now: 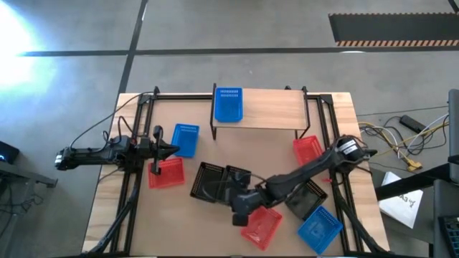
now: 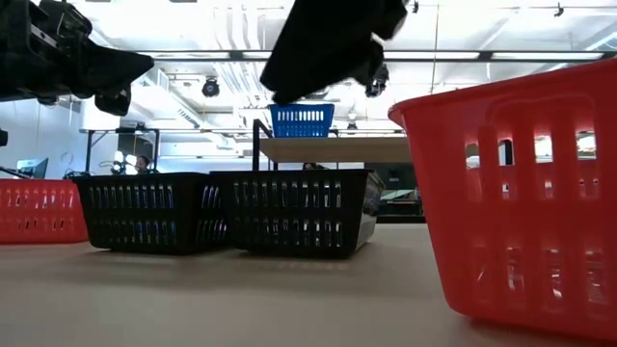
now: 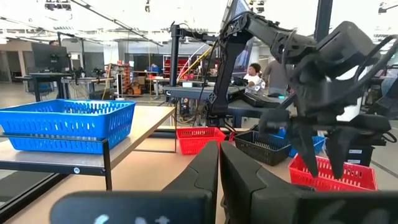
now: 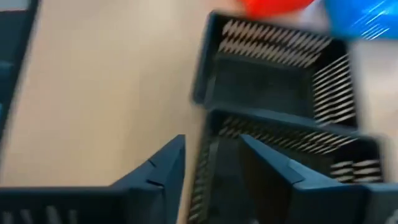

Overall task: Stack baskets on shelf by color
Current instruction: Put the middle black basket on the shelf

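One blue basket (image 1: 228,104) stands on the shelf (image 1: 272,115) at its left end. On the table lie two blue baskets (image 1: 185,140) (image 1: 319,229), three red baskets (image 1: 166,173) (image 1: 307,150) (image 1: 262,226) and black baskets. Two black baskets (image 1: 210,180) (image 1: 240,178) sit side by side at the middle. A third black basket (image 1: 308,197) lies under my right arm. My right gripper (image 4: 214,165) hangs open above the nearer middle black basket (image 4: 298,168), clear of it in the low view. My left gripper (image 1: 172,149) is shut and holds nothing at the table's left.
The shelf's thin black legs (image 1: 307,118) and the arms' black frame rails (image 1: 133,165) border the work area. A red basket (image 2: 521,202) stands close to the table's near edge. Bare tabletop (image 1: 258,154) lies between the shelf and the middle baskets.
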